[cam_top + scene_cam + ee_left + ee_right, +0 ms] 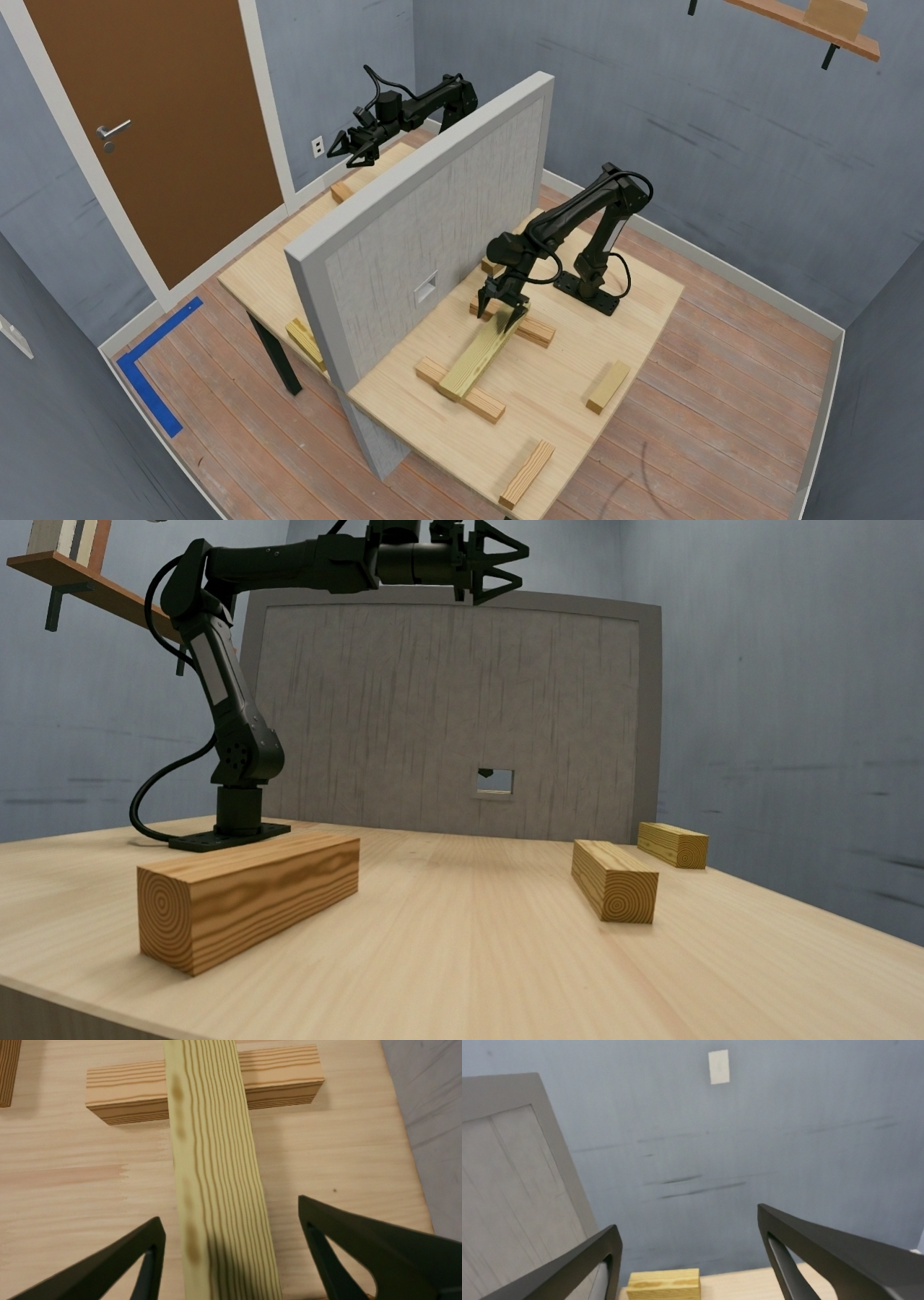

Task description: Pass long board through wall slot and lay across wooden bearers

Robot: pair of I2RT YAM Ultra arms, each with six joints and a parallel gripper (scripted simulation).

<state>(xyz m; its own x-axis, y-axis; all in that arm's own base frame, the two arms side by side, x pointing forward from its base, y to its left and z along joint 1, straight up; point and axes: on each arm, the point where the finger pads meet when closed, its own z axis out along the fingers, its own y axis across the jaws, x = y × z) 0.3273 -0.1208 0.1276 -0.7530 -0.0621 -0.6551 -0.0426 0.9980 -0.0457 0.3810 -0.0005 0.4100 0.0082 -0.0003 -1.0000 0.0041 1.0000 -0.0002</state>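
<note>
The long pale board lies flat across two wooden bearers, a near one and a far one, on the table side of the grey panel wall where my left arm stands. My left gripper is open just above the board's far end. In the left wrist view the board runs between the fingers with a gap on each side and crosses a bearer. My right gripper is open and empty, high beyond the wall; it also shows in the exterior view.
The slot is low in the wall and a bit of my left arm shows through it. Offcuts lie near the table's edges. On the right arm's side three wooden blocks lie on the table.
</note>
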